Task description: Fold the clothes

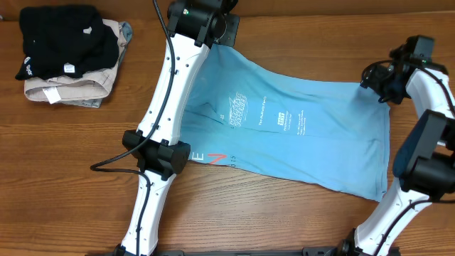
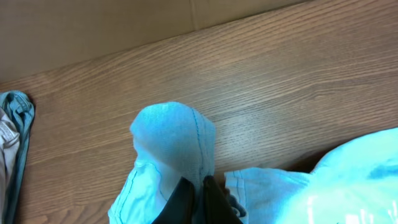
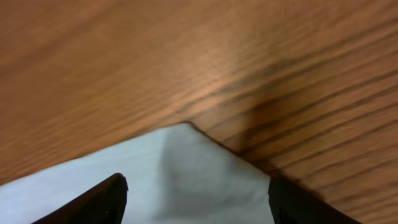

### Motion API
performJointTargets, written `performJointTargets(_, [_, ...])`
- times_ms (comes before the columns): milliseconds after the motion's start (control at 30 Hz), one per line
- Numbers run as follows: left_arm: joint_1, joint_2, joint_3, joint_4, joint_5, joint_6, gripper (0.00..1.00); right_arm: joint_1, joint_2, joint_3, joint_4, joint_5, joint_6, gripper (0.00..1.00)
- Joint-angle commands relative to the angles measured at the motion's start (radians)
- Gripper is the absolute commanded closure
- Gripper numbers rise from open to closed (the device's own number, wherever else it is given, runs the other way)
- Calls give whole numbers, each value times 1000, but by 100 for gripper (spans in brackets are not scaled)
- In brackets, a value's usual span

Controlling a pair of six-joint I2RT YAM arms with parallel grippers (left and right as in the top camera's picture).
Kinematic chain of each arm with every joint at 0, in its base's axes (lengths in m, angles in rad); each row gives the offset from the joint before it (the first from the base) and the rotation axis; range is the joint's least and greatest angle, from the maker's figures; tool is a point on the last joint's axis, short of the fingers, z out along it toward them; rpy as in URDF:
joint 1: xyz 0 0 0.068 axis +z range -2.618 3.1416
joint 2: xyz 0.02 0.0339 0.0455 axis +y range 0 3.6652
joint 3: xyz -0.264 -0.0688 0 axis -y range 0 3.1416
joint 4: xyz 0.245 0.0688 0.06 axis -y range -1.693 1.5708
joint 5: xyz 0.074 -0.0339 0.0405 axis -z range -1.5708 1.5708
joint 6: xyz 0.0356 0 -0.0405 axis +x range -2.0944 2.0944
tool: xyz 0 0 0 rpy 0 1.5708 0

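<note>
The sky-blue T-shirt (image 1: 284,135) lies spread on the worktop (image 1: 284,220), long axis running from arm to arm; the left gripper (image 2: 198,196) is clamped on its far left fold, while the right gripper (image 3: 198,186), jaws apart, straddles the far right corner

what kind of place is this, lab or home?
Probably a robotics lab bench: left arm and right arm at a wooden table, a blue T-shirt spread between them, folded garments stacked in one corner.

Warm even light, glare on T-shirt (image 2: 364,183)
</note>
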State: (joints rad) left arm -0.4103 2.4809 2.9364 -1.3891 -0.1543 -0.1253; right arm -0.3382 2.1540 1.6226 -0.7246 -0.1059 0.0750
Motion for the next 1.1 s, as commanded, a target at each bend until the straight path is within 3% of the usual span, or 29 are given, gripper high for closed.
performJointTargets(0, [7, 2, 4, 0, -5, -14, 96, -5, 24, -6, 13, 41, -1, 24])
performJointTargets(67, [7, 2, 4, -2, -5, -14, 96, -6, 32, -6, 15, 66, -3, 26])
performJointTargets(233, [7, 2, 4, -10, -5, -14, 96, -6, 39, -6, 16, 106, -68, 41])
performJointTargets(400, [7, 2, 4, -10, -5, -14, 96, -6, 39, -6, 16, 105, -83, 67])
performJointTargets(500, [7, 2, 4, -16, -5, -14, 96, -6, 39, -6, 12, 105, -83, 92])
performJointTargets(600, [6, 2, 4, -17, -3, -14, 96, -6, 39, -6, -2, 105, -84, 96])
performJointTargets(800, [7, 2, 4, -19, -2, -14, 96, -6, 39, -6, -23, 106, -83, 96])
performJointTargets(833, [7, 2, 4, -19, -2, -14, 96, -6, 39, -6, -18, 106, -83, 87])
performJointTargets(900, [7, 2, 4, -20, -2, -14, 96, -9, 39, -6, -4, 106, -83, 35])
performJointTargets(967, [7, 2, 4, -21, -2, -14, 96, -10, 39, -6, 2, 106, -83, 29])
performJointTargets(1067, [7, 2, 4, -21, -2, -14, 96, -11, 41, -6, 6, 106, -84, 30])
